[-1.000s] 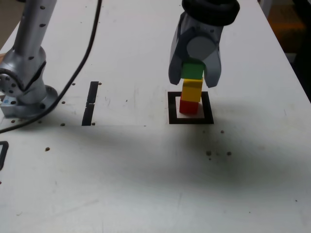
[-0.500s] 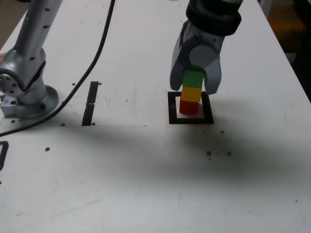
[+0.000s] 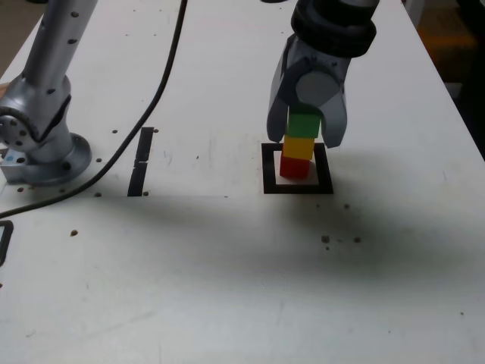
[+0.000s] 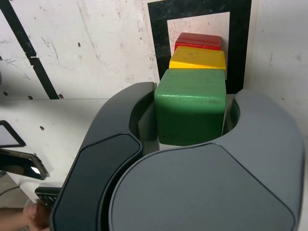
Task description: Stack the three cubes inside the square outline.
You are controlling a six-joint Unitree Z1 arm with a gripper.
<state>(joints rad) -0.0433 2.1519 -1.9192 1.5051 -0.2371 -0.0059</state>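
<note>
The three cubes stand as one stack inside the square outline (image 3: 297, 187): red cube (image 3: 295, 167) at the bottom, yellow cube (image 3: 299, 148) in the middle, green cube (image 3: 305, 123) on top. My gripper (image 3: 305, 139) hangs over the stack with a jaw on each side of the green cube. In the wrist view the green cube (image 4: 190, 106) sits between the jaws of the gripper (image 4: 192, 94), with the yellow cube (image 4: 198, 58) and red cube (image 4: 199, 40) showing beyond it inside the outline (image 4: 159, 29). The jaws no longer press the green cube.
The arm's base (image 3: 42, 144) stands at the exterior view's left, with a black cable (image 3: 144, 91) trailing across the table. A straight black strip (image 3: 141, 161) lies between base and outline. A partial black outline (image 3: 4, 239) sits at the left edge. A hand (image 4: 33, 216) shows in the wrist view.
The gripper has come down a little, bringing the green cube from just above the yellow cube to rest on it. The red and yellow cubes have not moved.
</note>
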